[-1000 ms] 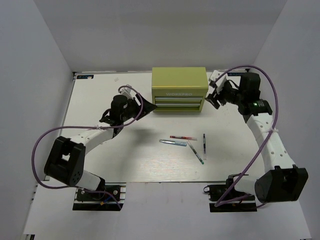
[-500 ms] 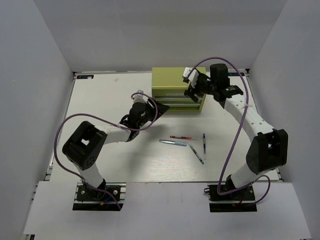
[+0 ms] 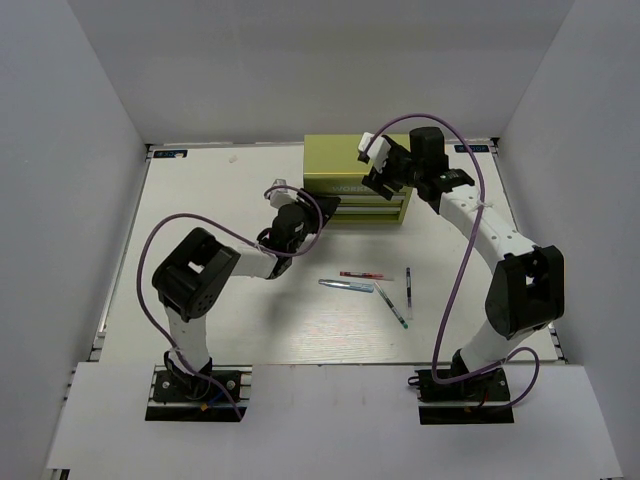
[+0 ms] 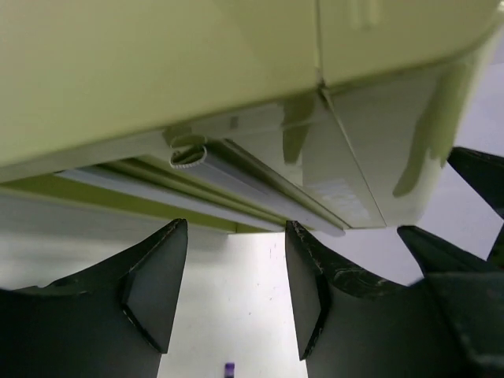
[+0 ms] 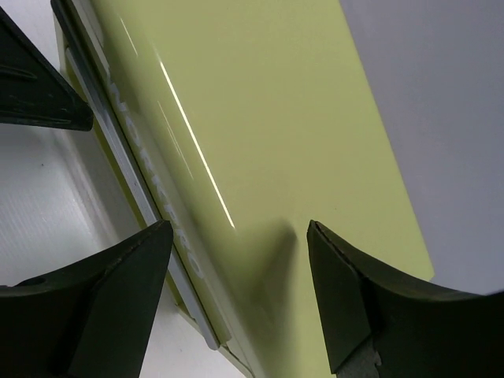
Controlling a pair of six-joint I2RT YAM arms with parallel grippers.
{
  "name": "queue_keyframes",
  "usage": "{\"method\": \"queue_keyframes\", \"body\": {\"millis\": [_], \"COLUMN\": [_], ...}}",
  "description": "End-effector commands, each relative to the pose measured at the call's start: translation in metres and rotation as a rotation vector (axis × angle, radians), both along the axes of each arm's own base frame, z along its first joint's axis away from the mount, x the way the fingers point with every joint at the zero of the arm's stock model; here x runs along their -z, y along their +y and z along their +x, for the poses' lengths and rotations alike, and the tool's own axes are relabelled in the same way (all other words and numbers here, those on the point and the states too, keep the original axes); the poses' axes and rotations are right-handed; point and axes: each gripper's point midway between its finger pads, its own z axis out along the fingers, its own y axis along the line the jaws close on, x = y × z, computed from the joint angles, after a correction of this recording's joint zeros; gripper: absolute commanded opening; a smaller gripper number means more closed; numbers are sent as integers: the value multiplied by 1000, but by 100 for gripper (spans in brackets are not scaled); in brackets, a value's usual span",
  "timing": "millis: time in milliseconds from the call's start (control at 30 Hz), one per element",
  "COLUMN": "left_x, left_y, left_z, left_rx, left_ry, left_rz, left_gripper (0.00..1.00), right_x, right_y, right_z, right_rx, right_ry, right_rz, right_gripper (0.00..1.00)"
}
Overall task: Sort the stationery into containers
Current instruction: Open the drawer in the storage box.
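White tabletop (image 3: 200, 330) nearest my two arms is carrying all four pens, loose in a cluster well short of the tool chest. The light blue pen (image 3: 346, 286) is lying just in front of the red pen (image 3: 366, 275), both roughly crosswise. The dark green pen (image 3: 394, 308) is slanting to their right, and the whitish pen (image 3: 409, 285) is pointing away from me beside it.

Farther back, my left gripper (image 3: 325, 208) is reaching in at the left end of the chest's front. Its wrist camera is showing the fingers (image 4: 153, 276) standing partly apart and gripping nothing, with the pale drawer handle (image 4: 260, 185) just above the gap. Whether a fingertip is touching that handle I cannot tell.

At the back, the yellow-green tool chest (image 3: 330, 158) is sitting near the table's far edge, both front drawers looking pushed in. My right gripper (image 3: 378, 172) is hovering over its lid, jaws spread wide and empty.
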Motion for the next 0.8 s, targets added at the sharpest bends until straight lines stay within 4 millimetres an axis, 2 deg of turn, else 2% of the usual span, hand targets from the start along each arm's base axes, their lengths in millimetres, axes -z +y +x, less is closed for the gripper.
{"method": "queue_keyframes", "body": {"millis": [0,100,267,367,500,767], "left_x": [-24,-29,-25,-35,-37,-50], "left_y": [-3,-6,-7,-9,-12,-19], "left_z": [14,18,24,26,28,11], "left_rx": [-44,-44,-65,-64,-56,14], "left_ry": [-61,-76,-95,-131,-138,-192], "left_rz": [-64,-76,-132,-161,-195,-254], "left_gripper": [63,61,58,55,55,53], "right_x": [-23,-22,-19,-15,-12,-7], "right_y": [1,-1,-1,-2,-3,-3], "right_z": [10,12,12,12,13,12], "right_rx": [22,31,32,33,35,32], "right_ry": [-68,-67,-59,-52,-49,-50], "right_rz": [25,26,25,18,14,7], "right_gripper": [75,73,72,72,71,69]}}
